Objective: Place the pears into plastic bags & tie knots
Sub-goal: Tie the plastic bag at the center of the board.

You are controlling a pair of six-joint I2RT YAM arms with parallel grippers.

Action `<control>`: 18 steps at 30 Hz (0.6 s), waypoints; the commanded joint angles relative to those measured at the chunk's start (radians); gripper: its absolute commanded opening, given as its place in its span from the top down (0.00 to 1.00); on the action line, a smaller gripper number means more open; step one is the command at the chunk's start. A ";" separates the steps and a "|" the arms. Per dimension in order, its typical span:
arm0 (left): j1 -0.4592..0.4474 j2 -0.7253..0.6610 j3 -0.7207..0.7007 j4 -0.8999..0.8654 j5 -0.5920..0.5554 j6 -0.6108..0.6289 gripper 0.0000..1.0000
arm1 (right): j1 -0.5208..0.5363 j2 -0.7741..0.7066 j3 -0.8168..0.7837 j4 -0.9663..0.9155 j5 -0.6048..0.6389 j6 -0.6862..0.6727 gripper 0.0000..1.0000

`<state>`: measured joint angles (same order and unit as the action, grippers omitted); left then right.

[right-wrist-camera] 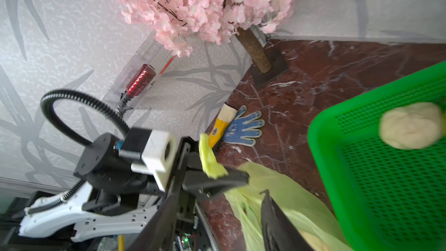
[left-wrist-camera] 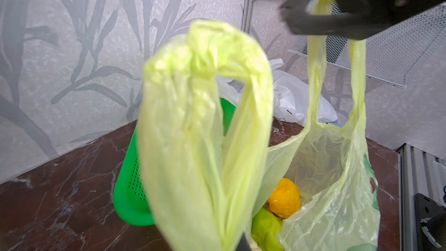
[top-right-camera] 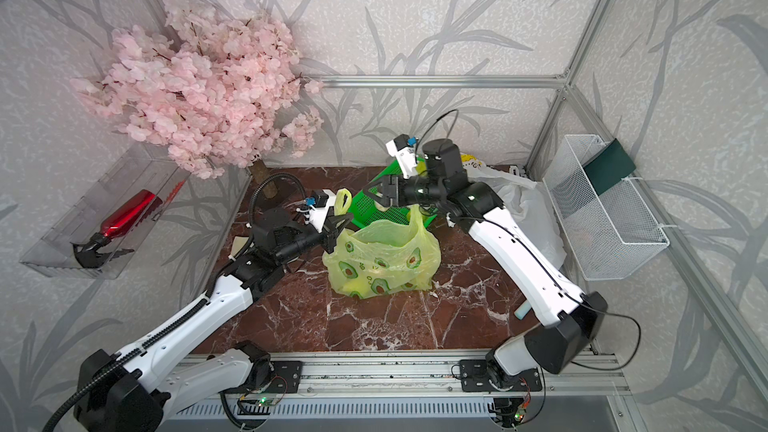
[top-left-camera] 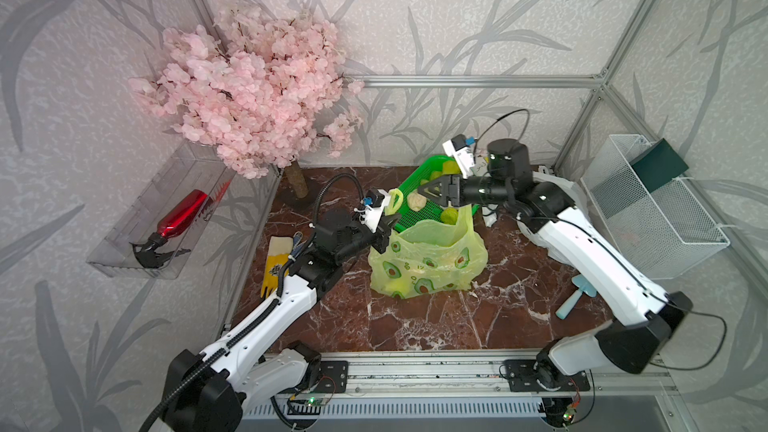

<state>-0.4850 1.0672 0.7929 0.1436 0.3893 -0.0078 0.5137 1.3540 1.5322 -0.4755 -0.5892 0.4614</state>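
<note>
**A:** Where's the bag?

**B:** The yellow-green bag (top-left-camera: 428,259), printed with avocados, stands mouth-up in the middle of the surface (top-left-camera: 415,326), just in front of the green basket (top-left-camera: 432,164).

**A:** Anything inside?

**B:** In the left wrist view an orange-yellow pear (left-wrist-camera: 284,200) and a green pear (left-wrist-camera: 266,230) lie touching at the bottom.

**A:** And the handles?

**B:** They're apart, with no knot. The left tool (top-left-camera: 392,220) is clamped on one handle loop (right-wrist-camera: 212,162) and holds it up at the bag's left side. The other handle (left-wrist-camera: 316,73) rises to the right tool (top-left-camera: 426,192). Its jaws stand apart, and the loop hangs over one finger.

**A:** Any pears outside it?

**B:** A cream pear (right-wrist-camera: 410,126) sits in the basket, with a second green pear (top-left-camera: 449,216) near it.

**A:** Further out?

**B:** White bags (top-right-camera: 523,197) are heaped behind the right arm, and I can't tell whether they're tied. A blue glove (right-wrist-camera: 243,126) and a yellow glove (top-left-camera: 276,263) lie by the left edge. A pink blossom tree (top-left-camera: 249,89) stands in the back left corner.
</note>
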 commanded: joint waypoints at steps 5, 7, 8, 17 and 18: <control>0.018 0.021 0.079 -0.069 0.033 -0.048 1.00 | -0.254 -0.364 -0.427 0.111 -0.072 -0.219 0.28; 0.027 0.023 0.086 -0.071 0.062 -0.057 1.00 | -0.257 -0.372 -0.504 0.176 -0.102 -0.251 0.23; 0.030 0.025 0.087 -0.071 0.071 -0.064 1.00 | -0.257 -0.369 -0.529 0.204 -0.105 -0.259 0.21; 0.072 0.031 0.087 -0.076 0.164 -0.116 1.00 | -0.253 -0.291 -0.662 0.519 -0.135 -0.266 0.20; 0.077 0.031 0.089 -0.077 0.177 -0.120 1.00 | -0.249 -0.275 -0.665 0.543 -0.145 -0.265 0.21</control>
<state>-0.4213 1.0958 0.8513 0.0727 0.5064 -0.1028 0.2607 1.0676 0.8677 -0.1169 -0.6899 0.2047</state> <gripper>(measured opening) 0.048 0.793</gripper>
